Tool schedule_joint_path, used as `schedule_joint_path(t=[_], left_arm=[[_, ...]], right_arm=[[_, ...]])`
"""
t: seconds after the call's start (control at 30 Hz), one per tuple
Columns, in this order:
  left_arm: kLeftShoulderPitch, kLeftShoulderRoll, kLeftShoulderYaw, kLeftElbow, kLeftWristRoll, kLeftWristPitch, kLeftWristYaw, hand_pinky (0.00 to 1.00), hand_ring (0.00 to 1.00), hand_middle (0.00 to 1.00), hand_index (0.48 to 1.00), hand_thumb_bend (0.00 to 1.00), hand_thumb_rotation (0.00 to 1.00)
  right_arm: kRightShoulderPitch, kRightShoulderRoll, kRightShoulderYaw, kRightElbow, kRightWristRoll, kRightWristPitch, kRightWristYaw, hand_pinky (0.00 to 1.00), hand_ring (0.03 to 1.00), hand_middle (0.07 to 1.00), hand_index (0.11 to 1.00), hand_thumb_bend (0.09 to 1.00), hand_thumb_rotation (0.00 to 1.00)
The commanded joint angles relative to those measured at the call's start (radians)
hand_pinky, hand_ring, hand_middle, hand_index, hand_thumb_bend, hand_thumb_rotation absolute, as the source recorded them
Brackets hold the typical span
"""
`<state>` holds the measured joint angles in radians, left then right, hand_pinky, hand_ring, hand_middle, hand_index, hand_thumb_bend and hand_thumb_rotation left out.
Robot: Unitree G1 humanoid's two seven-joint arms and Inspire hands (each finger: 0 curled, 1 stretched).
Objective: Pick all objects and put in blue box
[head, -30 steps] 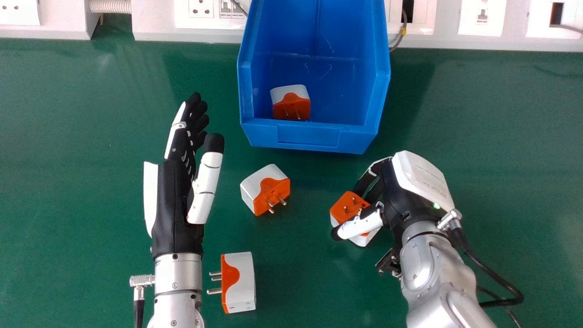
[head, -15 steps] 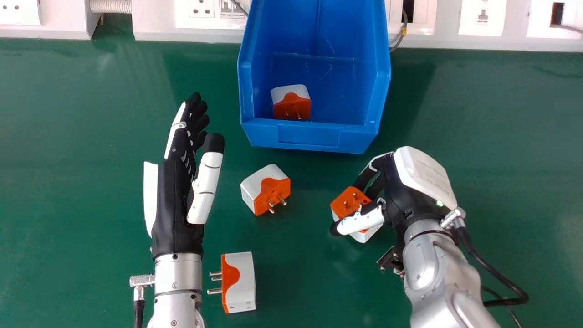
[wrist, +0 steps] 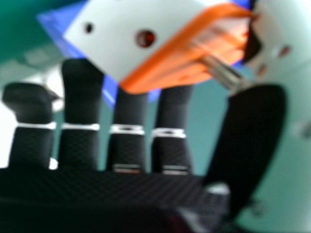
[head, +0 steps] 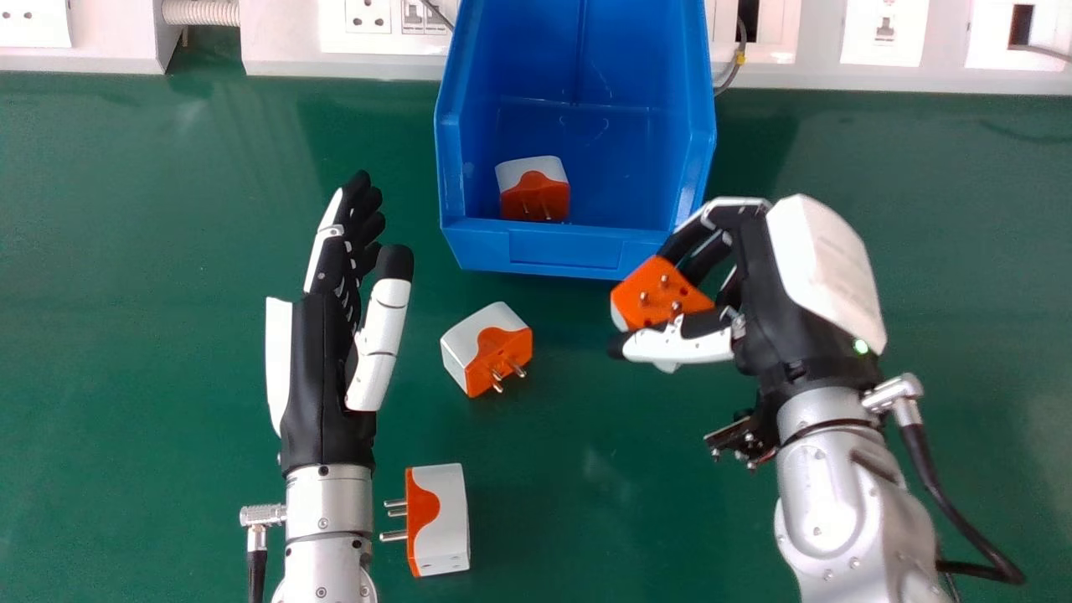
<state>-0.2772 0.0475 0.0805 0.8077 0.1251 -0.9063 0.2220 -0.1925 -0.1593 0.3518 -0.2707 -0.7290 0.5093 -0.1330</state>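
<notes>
My right hand [head: 754,285] is curled round an orange and white plug adapter [head: 657,293], held just off the blue box's [head: 565,251] near right corner in the head view. In the right hand view, the adapter [wrist: 141,36] is between the thumb and fingers of my right hand [wrist: 129,111]. A second adapter [head: 486,347] lies on the table in front of the box. A third one [head: 440,519] rests nearer, its pins toward the left forearm. Another adapter [head: 533,188] sits inside the box. My left hand [head: 322,368] stays open at the left, holding nothing.
The green table [head: 963,251] extends to both sides. White socket panels [head: 276,38] line its far edge behind the box, with a grey cable beside the box's right wall. A black cable [head: 963,511] hangs from the right wrist.
My right hand has lifted its adapter nearly straight up off the table. The left hand and the other adapters have kept their places.
</notes>
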Motion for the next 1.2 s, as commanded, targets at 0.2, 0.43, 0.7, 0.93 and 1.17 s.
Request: schedule_joint_path(t=[0.2,0.43,0.7,0.93,1.17], left_arm=[[-0.015,-0.003,-0.008,-0.011,0.013,-0.001,0.005,0.89,0.9,0.91,0.898,0.69,0.89],[-0.034,0.0,-0.005,0.012,0.013,-0.009,0.011,0.89,0.9,0.91,0.897,0.7,0.89],[-0.049,-0.001,-0.004,0.029,0.015,-0.015,0.016,0.89,0.9,0.91,0.896,0.71,0.89],[-0.055,0.004,-0.001,0.044,0.017,-0.025,0.023,0.89,0.9,0.91,0.895,0.71,0.89],[-0.07,0.003,-0.002,0.062,0.02,-0.028,0.03,0.89,0.9,0.91,0.892,0.71,0.89]], right_arm=[[-0.034,-0.013,-0.048,-0.078,-0.033,-0.083,-0.013,0.19,0.277,0.465,0.518,0.519,0.0],[-0.175,-0.055,-0.078,-0.109,-0.056,-0.115,0.061,0.23,0.325,0.481,0.523,0.509,0.0],[-0.348,-0.104,-0.117,0.006,-0.022,-0.264,0.044,0.24,0.345,0.486,0.515,0.507,0.0],[-0.614,-0.161,-0.121,0.386,0.025,-0.455,0.014,0.25,0.363,0.492,0.514,0.505,0.0],[-0.855,-0.152,-0.04,0.842,-0.003,-0.598,-0.039,0.27,0.388,0.499,0.515,0.501,0.0]])
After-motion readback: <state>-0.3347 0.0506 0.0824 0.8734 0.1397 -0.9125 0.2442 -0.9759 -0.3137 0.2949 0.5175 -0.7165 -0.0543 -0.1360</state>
